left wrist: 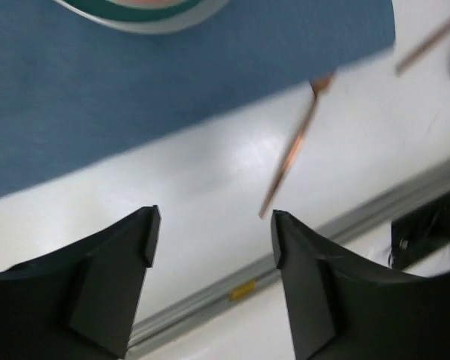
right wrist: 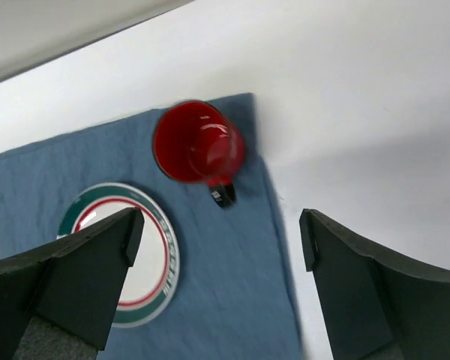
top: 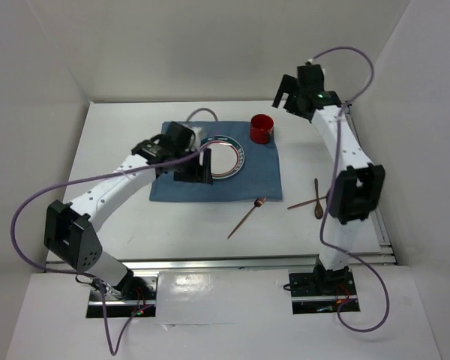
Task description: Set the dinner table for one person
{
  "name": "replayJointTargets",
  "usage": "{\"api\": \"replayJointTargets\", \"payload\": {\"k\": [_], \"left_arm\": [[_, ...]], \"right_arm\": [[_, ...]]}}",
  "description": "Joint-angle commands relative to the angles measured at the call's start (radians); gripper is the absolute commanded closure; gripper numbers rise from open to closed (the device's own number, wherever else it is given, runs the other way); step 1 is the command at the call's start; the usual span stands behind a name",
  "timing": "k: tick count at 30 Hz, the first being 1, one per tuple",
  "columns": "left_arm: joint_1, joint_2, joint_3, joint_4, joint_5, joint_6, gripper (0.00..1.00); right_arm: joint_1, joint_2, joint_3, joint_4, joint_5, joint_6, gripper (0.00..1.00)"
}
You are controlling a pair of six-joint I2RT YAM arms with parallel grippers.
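Note:
The white dinner table (top: 127, 150) carries a blue cloth mat (top: 247, 176). On the mat lie a white plate (top: 226, 156) with a green and red rim and a red cup (top: 262, 129) at its back right corner. My left gripper (top: 197, 172) hovers over the mat just left of the plate, open and empty (left wrist: 214, 229). Raised at the back right, beyond the cup, my right gripper (top: 283, 97) is open with nothing between its fingers (right wrist: 221, 232). From the right wrist, the cup (right wrist: 199, 142) and plate (right wrist: 154, 247) appear below.
A thin copper-coloured fork (top: 247, 216) lies on the table just off the mat's front right corner, also in the left wrist view (left wrist: 292, 154). Two more crossed utensils (top: 315, 199) lie further right by the right arm. An aluminium rail (top: 232, 262) runs along the near edge.

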State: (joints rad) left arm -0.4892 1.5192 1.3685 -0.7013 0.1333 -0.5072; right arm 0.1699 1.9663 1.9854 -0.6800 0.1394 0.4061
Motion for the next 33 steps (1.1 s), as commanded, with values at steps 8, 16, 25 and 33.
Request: {"api": "replayJointTargets", "payload": {"k": [8,16,25,33], "left_arm": [[-0.431,0.277,0.052,0.062,-0.129,0.079,0.08],[-0.516,0.458,0.129,0.111,-0.271,0.036,0.21],[-0.516,0.571,0.182,0.131,-0.325,0.036,0.3],[-0.516,0.595,0.205,0.129,-0.293,0.071,0.87]], "right_arm": [[-0.199,-0.484,-0.713,0.1,-0.09,0.014,0.07],[-0.199,-0.641,-0.83,0.066,-0.146,0.014,0.12],[-0.199,-0.672,-0.81,0.057,-0.156,0.014,0.14],[-0.208,-0.681,-0.81,0.057,-0.126,0.014,0.18]]}}
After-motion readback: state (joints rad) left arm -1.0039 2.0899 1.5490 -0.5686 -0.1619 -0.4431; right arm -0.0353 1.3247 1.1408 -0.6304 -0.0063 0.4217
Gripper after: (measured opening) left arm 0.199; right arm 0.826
